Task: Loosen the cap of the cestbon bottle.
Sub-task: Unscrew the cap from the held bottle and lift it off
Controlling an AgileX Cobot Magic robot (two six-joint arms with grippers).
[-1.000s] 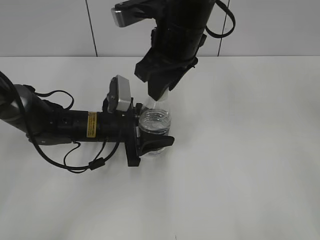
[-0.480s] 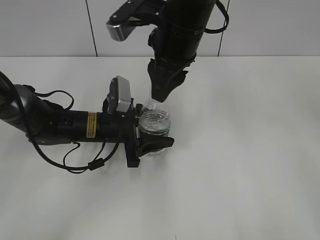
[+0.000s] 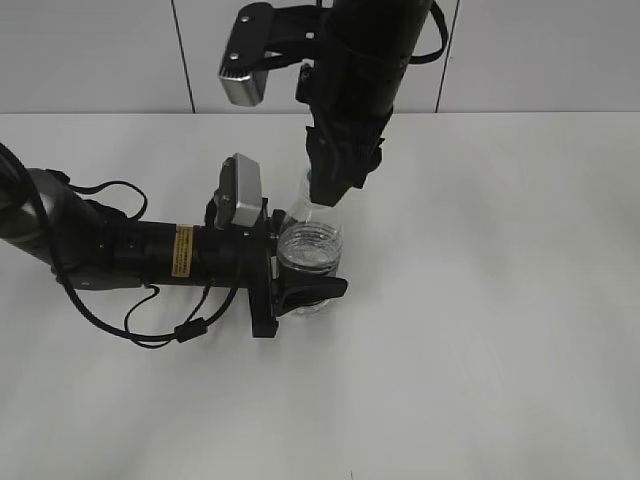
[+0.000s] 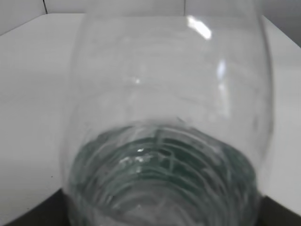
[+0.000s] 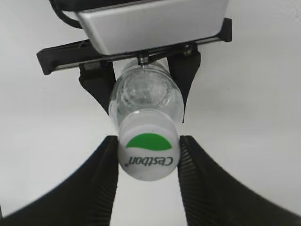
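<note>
The cestbon bottle (image 3: 312,245), clear and ribbed, stands upright on the white table (image 3: 500,300). My left gripper (image 3: 312,262) reaches in from the left and is shut on its body, one black finger on each side. That bottle (image 4: 164,117) fills the left wrist view, its green-tinted ribs blurred low down. From above, my right gripper (image 3: 326,195) hides the cap in the exterior view. In the right wrist view the white cap (image 5: 148,153) with its green leaf mark sits between the ribbed fingers (image 5: 106,174), which touch it on both sides; my right gripper (image 5: 148,143) is shut on it.
The left arm and its looping cables (image 3: 150,325) lie across the table's left side. A white wall (image 3: 550,50) with dark seams rises behind the table's far edge. The silver camera housing (image 3: 245,65) of the right wrist hangs above the left wrist.
The right wrist has turned about the bottle's upright axis while staying on the cap; its silver camera has swung round and lower. The left gripper and bottle have not moved.
</note>
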